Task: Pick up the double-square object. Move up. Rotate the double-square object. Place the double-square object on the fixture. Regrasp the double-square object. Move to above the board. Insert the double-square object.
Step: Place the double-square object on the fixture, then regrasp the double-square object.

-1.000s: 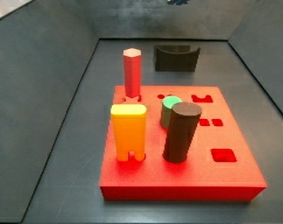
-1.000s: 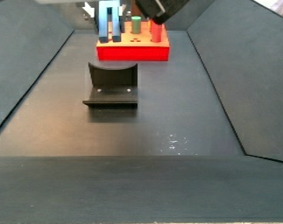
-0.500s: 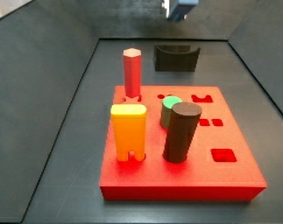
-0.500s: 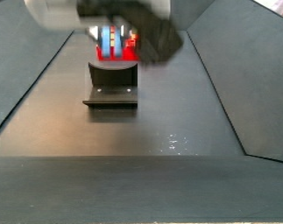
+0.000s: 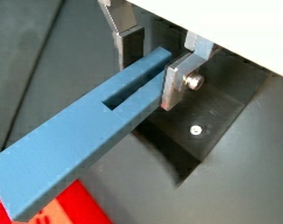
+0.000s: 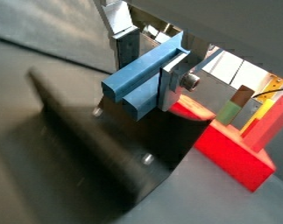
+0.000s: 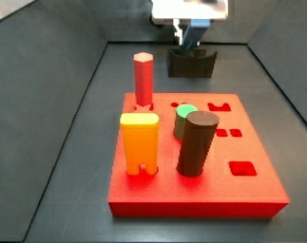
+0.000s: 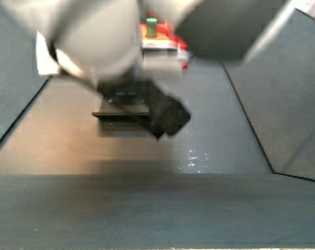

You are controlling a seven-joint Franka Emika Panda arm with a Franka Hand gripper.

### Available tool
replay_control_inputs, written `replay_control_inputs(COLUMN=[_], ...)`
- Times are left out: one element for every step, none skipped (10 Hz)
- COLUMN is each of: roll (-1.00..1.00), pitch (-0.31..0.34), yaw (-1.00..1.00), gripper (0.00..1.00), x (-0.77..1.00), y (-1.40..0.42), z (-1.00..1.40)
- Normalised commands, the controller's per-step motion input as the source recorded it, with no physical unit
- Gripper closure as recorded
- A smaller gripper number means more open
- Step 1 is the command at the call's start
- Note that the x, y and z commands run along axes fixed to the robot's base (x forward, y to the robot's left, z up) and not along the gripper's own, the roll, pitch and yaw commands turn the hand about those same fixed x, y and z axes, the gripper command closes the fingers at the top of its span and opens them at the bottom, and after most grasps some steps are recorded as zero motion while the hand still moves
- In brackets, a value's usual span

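While gripping the double-square object (image 5: 91,131), tool (image 7: 187,40) above fixture (image 7: 191,64).

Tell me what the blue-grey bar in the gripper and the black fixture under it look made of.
Blue-grey bar, clamped in the gripper: seemingly matte plastic, with flat even colour and no glare. Black fixture: dark, slightly glossy, with bright screw heads; possibly painted metal or plastic.

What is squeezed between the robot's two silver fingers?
The blue double-square object sits clamped in the gripper, above the fixture. Both wrist views show it.
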Motion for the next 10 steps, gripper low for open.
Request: replay_control_inputs(roll=[-0.24, -0.2, -0.15, -0.13, -0.09, -0.09, 0.0, -0.01, 0.0, 0.02], pitch=[0.019, 0.021, 0.014, 0.012, 0.002, 0.002, 0.0, 0.001, 0.002, 0.003], yaw=[-0.04, -0.04, -0.05, -0.05, -0.05, -0.05, 0.0, 0.0, 0.0, 0.01], gripper=[1.0, 1.0, 1.0, 1.0, 1.0, 1.0, 0.0, 0.0, 0.0, 0.0], x=[0.17, 0.16, 0.11, 0.09, 0.06, 0.06, 0.0, 0.0, 0.0, -0.03], y=[0.09, 0.1, 0.07, 0.06, 0.05, 0.06, 0.0, 0.0, 0.0, 0.0], z=[-1.0, -0.95, -0.63, -0.51, -0.46, -0.46, 0.0, 1.0, 1.0, 1.0])
